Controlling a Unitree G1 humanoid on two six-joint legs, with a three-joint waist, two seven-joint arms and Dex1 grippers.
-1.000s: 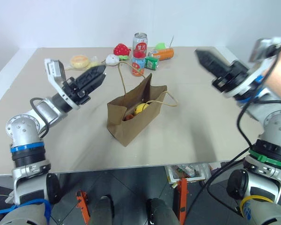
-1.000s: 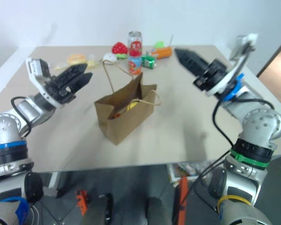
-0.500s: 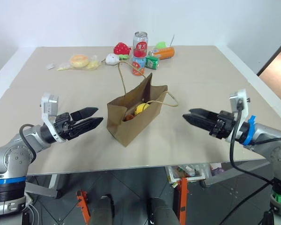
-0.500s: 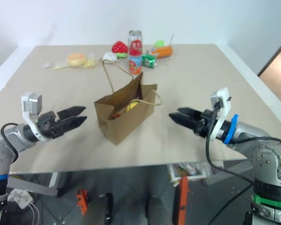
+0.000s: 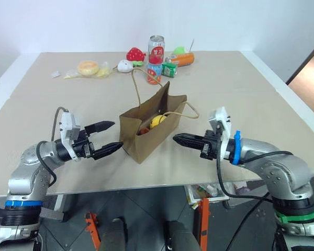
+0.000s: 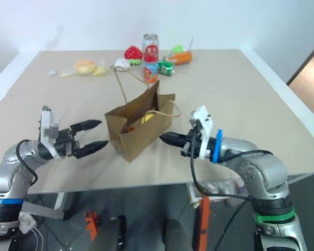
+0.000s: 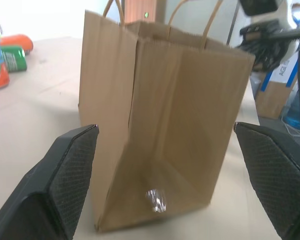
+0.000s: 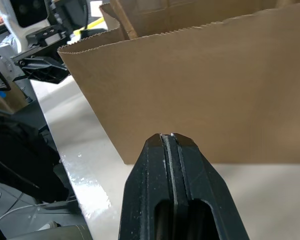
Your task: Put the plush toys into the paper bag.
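Note:
The brown paper bag [image 5: 152,125] stands open in the middle of the table, its two loop handles up. Inside it lies the yellow-and-white plush toy [image 5: 157,121]. Beside that toy is a brownish one [image 5: 144,130], mostly hidden by the bag's wall. My left gripper [image 5: 116,135] is open just left of the bag, near the tabletop, pointing at its side. In the left wrist view its fingers [image 7: 70,170] frame the bag [image 7: 165,125]. My right gripper [image 5: 176,138] is shut and empty, with its tip close to the bag's right side [image 8: 205,85].
At the table's far side stand a red strawberry toy [image 5: 136,55], a small white round toy [image 5: 125,66], a tall can [image 5: 156,50], a second can [image 5: 154,74], a green can [image 5: 169,70], an orange bottle [image 5: 182,60] and a wrapped yellow item [image 5: 88,68]. The table's front edge runs just below both grippers.
Both arms came down from above the table to bag height. The right gripper shut and moved left toward the bag. The left gripper rolled and stayed open.

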